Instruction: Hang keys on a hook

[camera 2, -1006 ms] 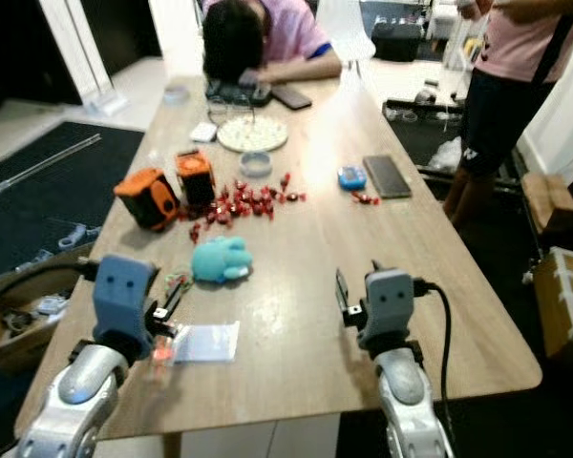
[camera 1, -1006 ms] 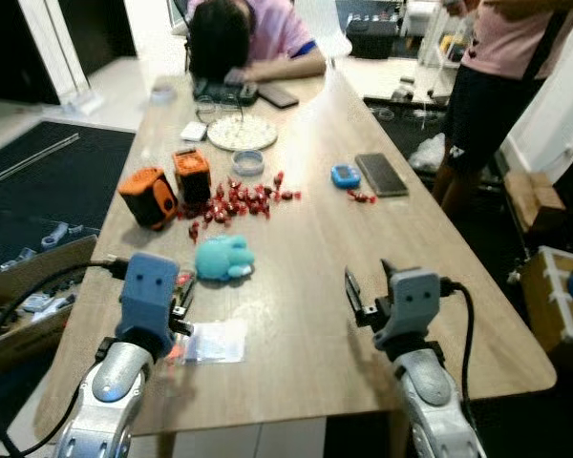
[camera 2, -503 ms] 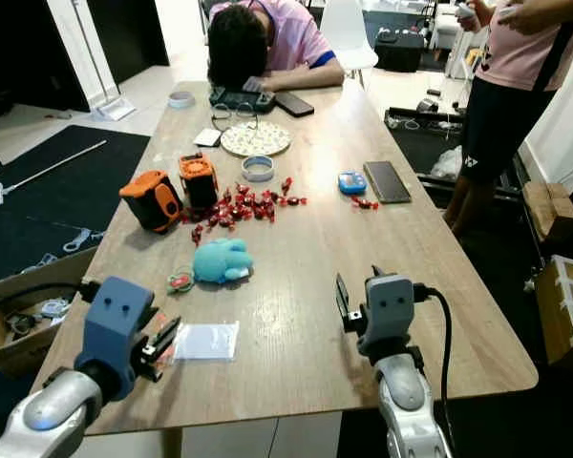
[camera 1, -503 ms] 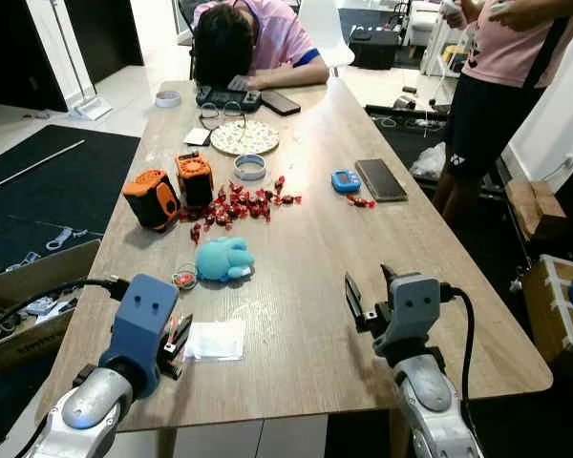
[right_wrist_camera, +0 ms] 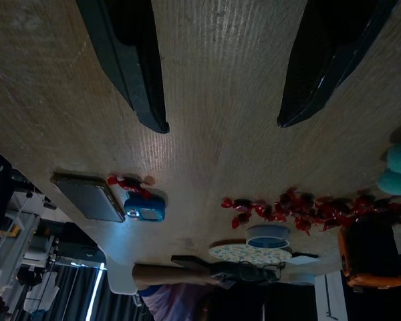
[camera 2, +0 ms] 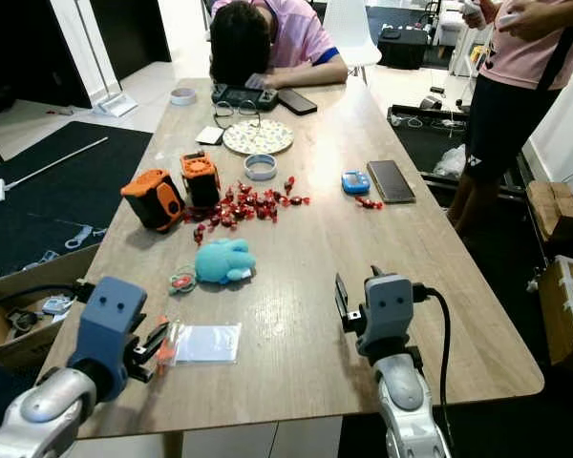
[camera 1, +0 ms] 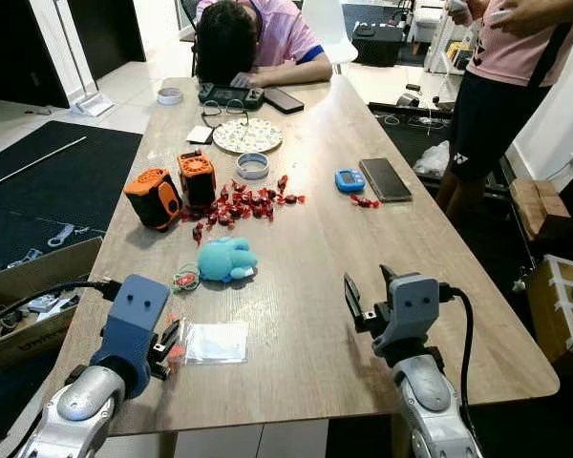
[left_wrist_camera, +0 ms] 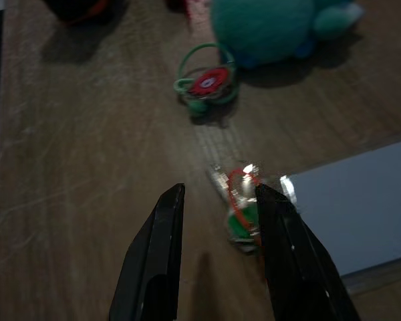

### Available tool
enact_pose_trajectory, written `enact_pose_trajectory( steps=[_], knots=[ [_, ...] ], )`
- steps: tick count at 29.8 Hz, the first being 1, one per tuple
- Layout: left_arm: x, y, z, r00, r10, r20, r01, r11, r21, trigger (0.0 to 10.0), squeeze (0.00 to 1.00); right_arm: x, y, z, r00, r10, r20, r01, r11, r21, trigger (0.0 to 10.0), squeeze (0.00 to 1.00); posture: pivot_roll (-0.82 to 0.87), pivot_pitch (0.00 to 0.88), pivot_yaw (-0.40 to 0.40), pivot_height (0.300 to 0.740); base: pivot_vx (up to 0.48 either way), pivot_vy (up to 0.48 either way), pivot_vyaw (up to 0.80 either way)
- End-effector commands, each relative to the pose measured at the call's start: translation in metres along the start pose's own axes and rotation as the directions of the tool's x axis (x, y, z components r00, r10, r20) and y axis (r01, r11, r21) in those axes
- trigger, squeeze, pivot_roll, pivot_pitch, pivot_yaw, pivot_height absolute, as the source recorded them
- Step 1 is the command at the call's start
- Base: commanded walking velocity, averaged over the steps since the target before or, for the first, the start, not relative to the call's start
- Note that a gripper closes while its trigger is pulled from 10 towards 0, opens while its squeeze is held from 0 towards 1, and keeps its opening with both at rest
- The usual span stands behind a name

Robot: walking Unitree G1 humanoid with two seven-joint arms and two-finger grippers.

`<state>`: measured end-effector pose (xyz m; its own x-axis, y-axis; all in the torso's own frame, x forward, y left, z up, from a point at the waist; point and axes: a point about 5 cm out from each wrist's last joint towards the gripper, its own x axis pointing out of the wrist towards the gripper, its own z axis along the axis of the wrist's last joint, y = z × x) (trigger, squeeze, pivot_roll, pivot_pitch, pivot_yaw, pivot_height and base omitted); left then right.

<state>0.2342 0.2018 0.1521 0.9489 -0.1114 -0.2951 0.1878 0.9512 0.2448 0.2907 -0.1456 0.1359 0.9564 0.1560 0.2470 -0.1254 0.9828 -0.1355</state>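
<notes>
A small key bunch with red and green tags [left_wrist_camera: 244, 207] lies on the wooden table [camera 1: 306, 248] beside a clear plastic bag [camera 1: 215, 342]. My left gripper [left_wrist_camera: 217, 200] hovers open just over it, and the bunch sits close against the inside of one finger [left_wrist_camera: 281, 234]. A second ring, green with a red disc [left_wrist_camera: 206, 81], lies farther ahead by a teal plush toy [camera 1: 225, 260]. My right gripper [camera 1: 368, 286] hangs open above bare table at the near right, nothing between its fingers.
Two orange-and-black devices [camera 1: 154, 197], scattered red candies [camera 1: 244, 200], a phone [camera 1: 386, 178] and a patterned plate [camera 1: 246, 135] lie mid-table. One person [camera 1: 253, 43] rests their head at the far end; another [camera 1: 506, 76] stands at the right. A cardboard box [camera 1: 29, 305] sits on the floor left.
The left gripper has drawn back toward the near table edge and now sits by the key bunch at the bag. The head camera has steadied and sharpened. The right arm has barely moved.
</notes>
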Motion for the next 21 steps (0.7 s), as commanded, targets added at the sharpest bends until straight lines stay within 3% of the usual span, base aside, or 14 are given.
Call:
enact_pose_trajectory(
  steps=[1, 6, 8, 9, 18, 20, 21],
  knots=[
    [-0.002, 0.003, -0.011, 0.998, -0.003, -0.056, 0.003, 1.000, 0.007, 8.2, 0.00, -0.004, -0.003, -0.001, 1.000, -0.013, -0.007, 0.013, 1.000, -0.001, 10.0, 0.00, 0.12, 0.180, 0.012, 0.740, 0.000, 0.000, 0.00],
    [-0.005, 0.002, -0.018, 0.997, -0.013, -0.078, 0.013, 1.000, 0.000, 7.2, 0.00, -0.002, -0.002, 0.000, 1.000, -0.010, -0.006, 0.010, 1.000, 0.000, 10.0, 0.00, 0.12, 0.181, 0.010, 0.740, 0.000, 0.000, 0.00],
    [-0.006, 0.002, -0.019, 0.997, -0.015, -0.080, 0.015, 1.000, -0.002, 7.2, 0.00, -0.002, -0.002, 0.000, 1.000, -0.010, -0.006, 0.010, 1.000, 0.000, 10.0, 0.00, 0.12, 0.182, 0.008, 0.740, 0.000, 0.000, 0.00],
    [-0.009, 0.001, -0.019, 0.996, -0.038, -0.084, 0.036, 0.999, -0.027, 7.7, 0.00, -0.003, -0.002, -0.001, 1.000, -0.007, -0.007, 0.007, 1.000, 0.000, 10.0, 0.00, 0.12, 0.184, 0.005, 0.740, 0.000, 0.000, 0.00],
    [-0.013, 0.001, -0.019, 0.993, -0.081, -0.081, 0.072, 0.991, -0.110, 7.6, 0.00, -0.002, -0.002, 0.000, 1.000, -0.003, -0.007, 0.003, 1.000, -0.001, 10.0, 0.00, 0.12, 0.184, 0.004, 0.740, 0.000, 0.000, 0.00],
    [-0.013, 0.001, -0.018, 0.994, -0.080, -0.078, 0.072, 0.992, -0.107, 7.1, 0.00, -0.002, -0.002, 0.000, 1.000, -0.002, -0.007, 0.002, 1.000, -0.001, 10.0, 0.00, 0.12, 0.184, 0.004, 0.740, 0.000, 0.000, 0.00],
    [-0.012, 0.001, -0.018, 0.994, -0.079, -0.079, 0.071, 0.992, -0.102, 6.3, 0.00, -0.002, -0.002, 0.000, 1.000, -0.002, -0.007, 0.002, 1.000, -0.001, 10.0, 0.00, 0.12, 0.184, 0.004, 0.740, 0.000, 0.000, 0.00]
  ],
)
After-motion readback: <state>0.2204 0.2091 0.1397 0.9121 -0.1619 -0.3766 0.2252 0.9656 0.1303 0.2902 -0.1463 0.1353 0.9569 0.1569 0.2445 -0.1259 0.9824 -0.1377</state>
